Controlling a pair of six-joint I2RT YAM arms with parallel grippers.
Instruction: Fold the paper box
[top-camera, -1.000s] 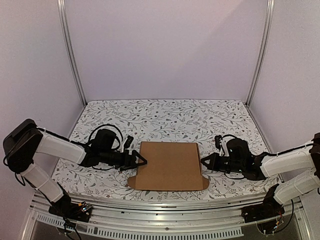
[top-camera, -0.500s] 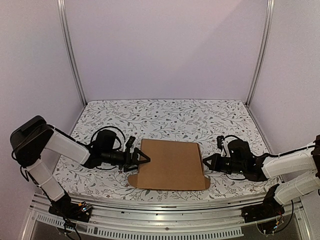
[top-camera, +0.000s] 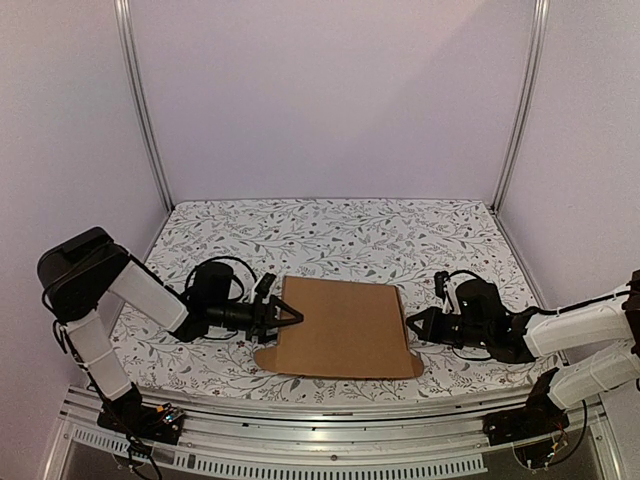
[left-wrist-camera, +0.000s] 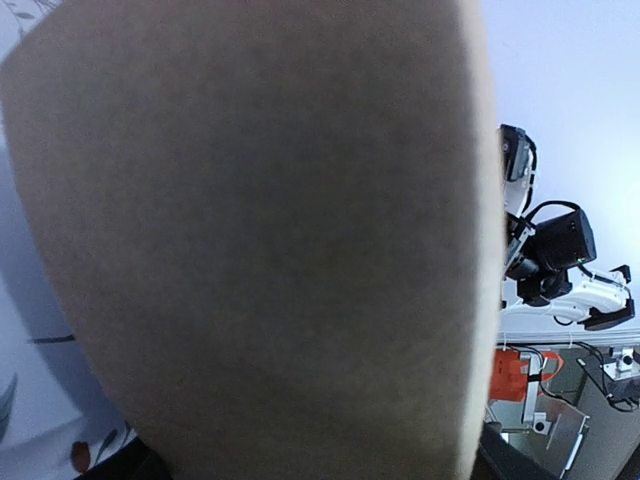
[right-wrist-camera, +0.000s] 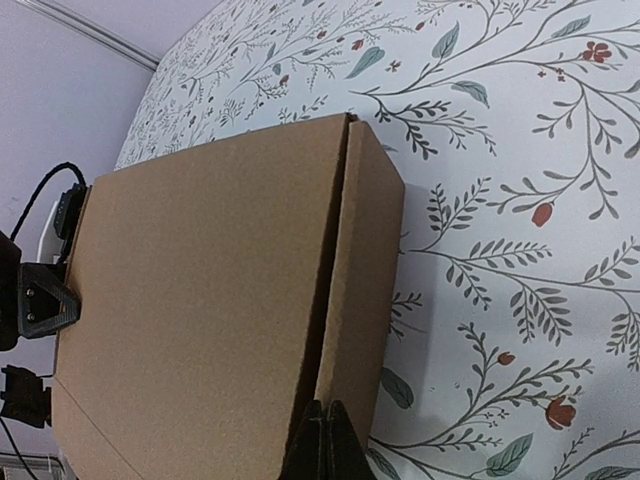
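While paper box (top-camera: 340, 328) sat closed near desk (top-camera: 330, 230) front edge, centre, right gripper (top-camera: 409, 325) pinched empty, tips braced on right wall, likely steadying. Left gripper (top-camera: 285, 318) met left edge; cardboard hid opening, couldn't tell.

The brown paper box (top-camera: 340, 328) lies closed and flat.

No readable txt, labels or nos. anywhere; paper box (top-camera: 342, 328) is plain, unprinted.
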